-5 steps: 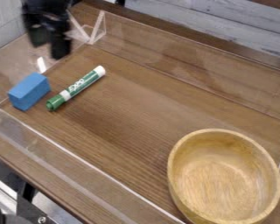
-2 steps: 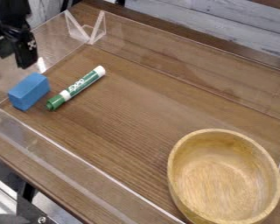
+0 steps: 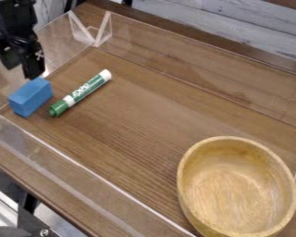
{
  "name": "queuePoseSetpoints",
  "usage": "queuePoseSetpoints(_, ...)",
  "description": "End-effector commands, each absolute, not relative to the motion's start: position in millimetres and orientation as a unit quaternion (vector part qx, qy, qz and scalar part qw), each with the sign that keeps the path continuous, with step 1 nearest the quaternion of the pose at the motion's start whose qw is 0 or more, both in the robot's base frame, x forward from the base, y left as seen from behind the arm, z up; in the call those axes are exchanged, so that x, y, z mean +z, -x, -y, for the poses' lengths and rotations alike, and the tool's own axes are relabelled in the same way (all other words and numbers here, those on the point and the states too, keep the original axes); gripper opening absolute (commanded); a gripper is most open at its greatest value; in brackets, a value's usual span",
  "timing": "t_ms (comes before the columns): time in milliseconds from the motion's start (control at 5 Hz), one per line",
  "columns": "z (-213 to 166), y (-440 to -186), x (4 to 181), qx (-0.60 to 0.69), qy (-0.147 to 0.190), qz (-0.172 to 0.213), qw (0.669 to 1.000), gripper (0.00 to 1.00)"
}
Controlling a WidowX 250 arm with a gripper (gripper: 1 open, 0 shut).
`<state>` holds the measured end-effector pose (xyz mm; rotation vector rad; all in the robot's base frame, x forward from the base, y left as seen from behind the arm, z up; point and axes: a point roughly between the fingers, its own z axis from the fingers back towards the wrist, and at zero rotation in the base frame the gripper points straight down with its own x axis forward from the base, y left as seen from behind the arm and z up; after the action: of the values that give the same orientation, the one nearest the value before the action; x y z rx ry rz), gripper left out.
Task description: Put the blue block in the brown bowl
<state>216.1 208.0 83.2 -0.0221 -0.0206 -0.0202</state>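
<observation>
Overhead, the robot's black gripper (image 3: 27, 63) hangs at the far left of a wood-grain table (image 3: 163, 102), pointing straight down with its jaws spread wide and nothing between them. Just below it in the camera view, and a shade to the right, lies the blue block (image 3: 30, 96), flat on the table and apart from the fingers; whether the tool stands directly over the block or slightly behind it cannot be told from this angle. The coming move appears to turn on that short gap: the gripper would need to come toward the camera and down to bracket the brick.

The block's long axis runs diagonally, from the lower left of the picture up toward the upper right. A green-and-white marker pen (image 3: 81, 93) lies just beside it on the right, on much the same slant, near but not touching, so a grasp across the block's narrow width looks the safer bet, with one finger dropping into the space between brick and pen.

The brown bowl (image 3: 236, 186) sits empty at the lower right corner, well apart from the block, diagonally across the table. Clear plastic walls (image 3: 95, 30) ring the work surface. The block is not yet lifted, so the task stands at its approach stage.
</observation>
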Motion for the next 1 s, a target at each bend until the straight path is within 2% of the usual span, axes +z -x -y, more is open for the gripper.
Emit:
queuePoseSetpoints(0,-213.4,-218.4,89.0,0.001,0.002,0.021,1.0,1.0)
queuePoseSetpoints(800,-217.6,-221.3,86.5,0.025,0.018,0.006,0.999,1.0)
